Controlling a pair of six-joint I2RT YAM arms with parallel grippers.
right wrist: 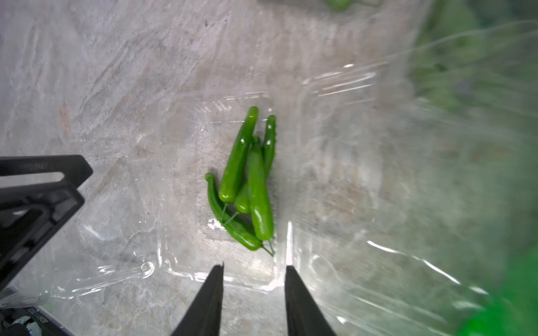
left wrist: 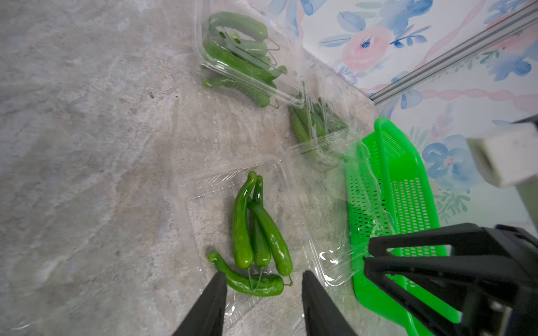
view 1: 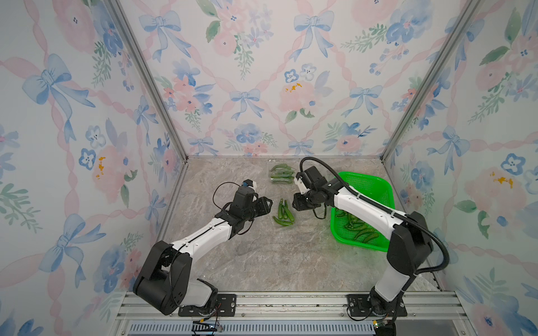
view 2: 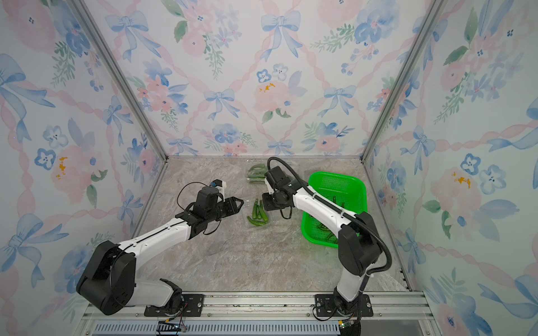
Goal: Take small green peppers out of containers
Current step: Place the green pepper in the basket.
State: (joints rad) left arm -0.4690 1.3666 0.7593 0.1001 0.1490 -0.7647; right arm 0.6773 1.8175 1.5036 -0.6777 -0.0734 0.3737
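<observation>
While left pincer, right pincer gape empty, glossy curved peppers rest in clear tray.

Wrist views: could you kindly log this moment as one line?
clear plastic tray: four glossy green peppers inside | left gripper: jaws open, empty | right gripper: jaws open, empty

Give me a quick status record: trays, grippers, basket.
open tray: holds four peppers, lying together
left gripper: open, empty, at one side of that tray
right gripper: open, empty, at the opposite side
back tray: peppers inside
green basket: several peppers in its near end
</observation>
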